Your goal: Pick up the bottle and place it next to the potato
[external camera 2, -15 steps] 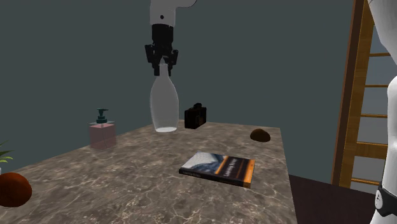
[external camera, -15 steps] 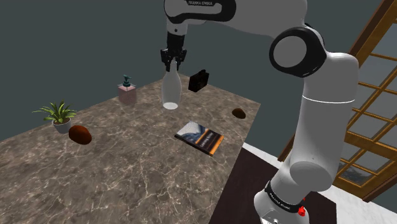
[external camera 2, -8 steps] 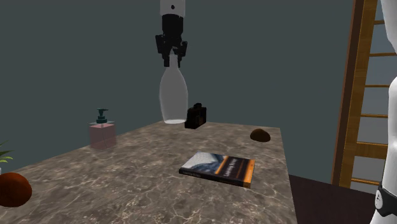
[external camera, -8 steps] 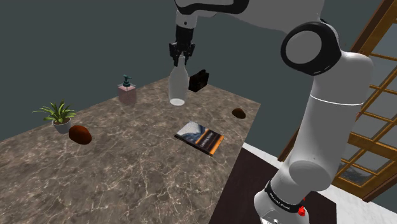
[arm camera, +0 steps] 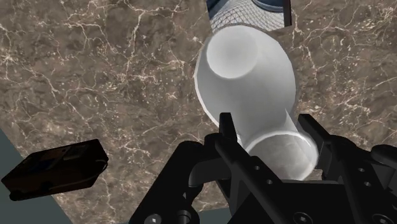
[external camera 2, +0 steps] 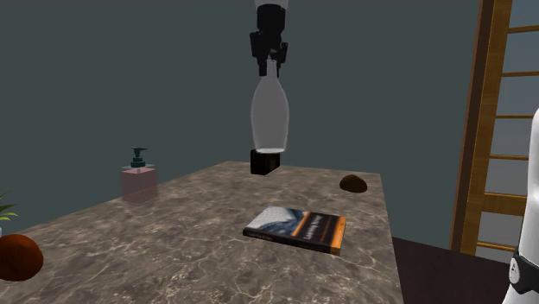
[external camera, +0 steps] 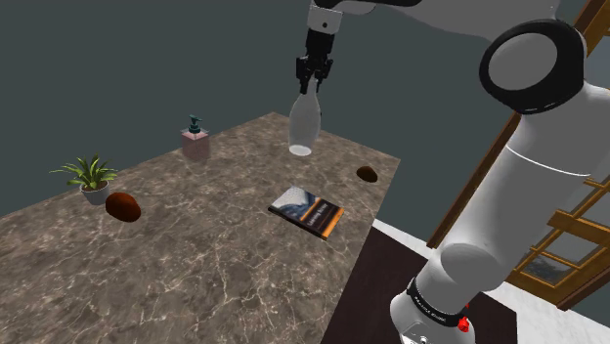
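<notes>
Bottle (external camera: 303, 122): hung upright well above the marble table (external camera: 196, 264), neck pinched tight in the black gripper (external camera: 313, 84). Looked pale, smooth and rigid; judged light, slippery, possibly breakable. Best held at the narrow neck, as here; called for a gentle set-down.

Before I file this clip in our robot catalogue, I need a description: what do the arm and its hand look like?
The arm is made of smooth, rounded white sections, with a dark round cap at the joint. Near its base runs a black band above a small red mark. The hand is all black: a blocky body with two slim fingers.
</notes>
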